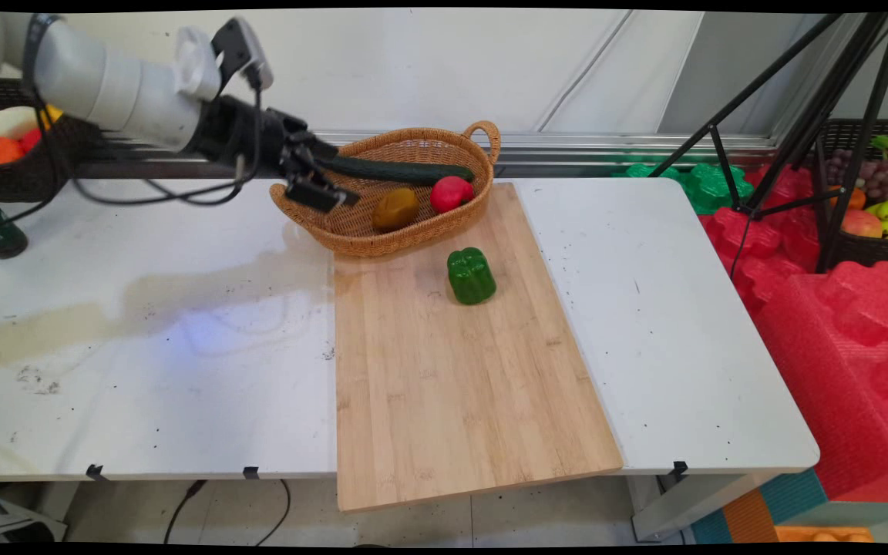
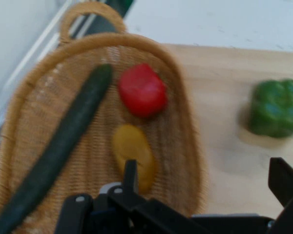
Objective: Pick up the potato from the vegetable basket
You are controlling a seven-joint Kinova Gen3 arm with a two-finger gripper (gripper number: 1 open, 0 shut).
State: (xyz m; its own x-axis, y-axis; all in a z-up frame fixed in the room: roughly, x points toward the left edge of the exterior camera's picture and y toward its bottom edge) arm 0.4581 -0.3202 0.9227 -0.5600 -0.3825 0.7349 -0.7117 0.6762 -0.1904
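End effector (image 1: pixel 328 189) over basket (image 1: pixel 351 235)

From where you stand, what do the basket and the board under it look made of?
The basket looks like woven wicker or rattan: tan strands in a visible weave, with a looped handle. The board looks like pale bamboo or wood, matte, with long parallel grain strips.

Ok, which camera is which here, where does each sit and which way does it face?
Main view: fixed above the table's near side, facing the back wall; arm and gripper enter upper left.
Hand view: rides the hand, looks down into the basket; linkage and fingers at bottom edge.
Shared: basket, cucumber, red fruit, green pepper.
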